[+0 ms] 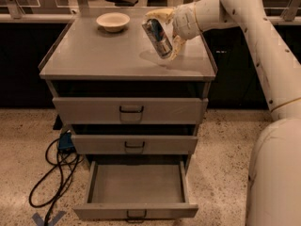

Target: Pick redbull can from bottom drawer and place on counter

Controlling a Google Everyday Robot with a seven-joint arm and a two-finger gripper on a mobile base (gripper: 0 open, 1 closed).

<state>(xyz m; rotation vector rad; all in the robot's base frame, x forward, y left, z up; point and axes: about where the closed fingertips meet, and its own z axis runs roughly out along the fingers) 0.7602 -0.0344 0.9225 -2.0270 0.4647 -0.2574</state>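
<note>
while gripping the redbull can (pixel 157 37) across its tilted long axis, the gripper (pixel 162 34) is hovering over the worktop (pixel 94 55), right of its middle, base downward.

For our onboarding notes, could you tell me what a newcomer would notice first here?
The end effector grips the redbull can, tilted, over the counter at right. Below, the bottom drawer stands pulled out with nothing visible inside; a pale bowl sits at the counter's rear.
</note>
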